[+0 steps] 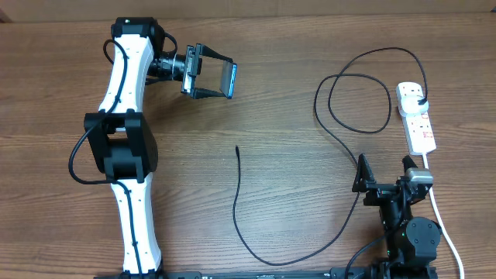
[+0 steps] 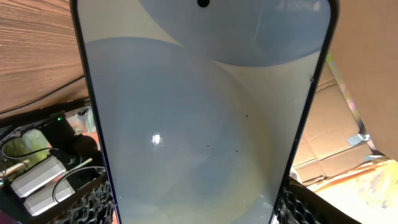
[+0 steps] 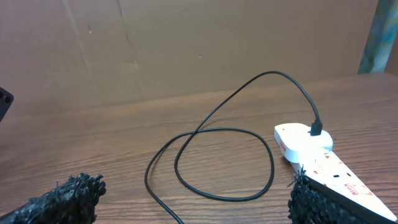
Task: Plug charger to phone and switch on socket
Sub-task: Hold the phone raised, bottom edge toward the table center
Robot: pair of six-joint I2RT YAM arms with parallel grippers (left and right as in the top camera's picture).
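My left gripper [image 1: 211, 80] is shut on the phone [image 1: 230, 80] and holds it lifted above the table at the back left. In the left wrist view the phone's pale blue screen [image 2: 205, 112] fills the frame between my fingers [image 2: 199, 214]. The charger's black cable [image 1: 256, 252] lies on the table, its free connector tip [image 1: 237, 149] near the middle. It loops at the right [image 3: 224, 165], and its plug [image 1: 419, 98] sits in the white socket strip [image 1: 418, 124], also seen in the right wrist view [image 3: 323, 163]. My right gripper [image 1: 384, 172] is open and empty, just short of the strip [image 3: 189, 208].
The strip's white cord [image 1: 440, 213] runs down the right side past my right arm. A brown cardboard wall [image 3: 186, 43] stands behind the table. Cardboard boxes [image 2: 339, 134] and equipment [image 2: 37, 174] show beyond the table's edge.
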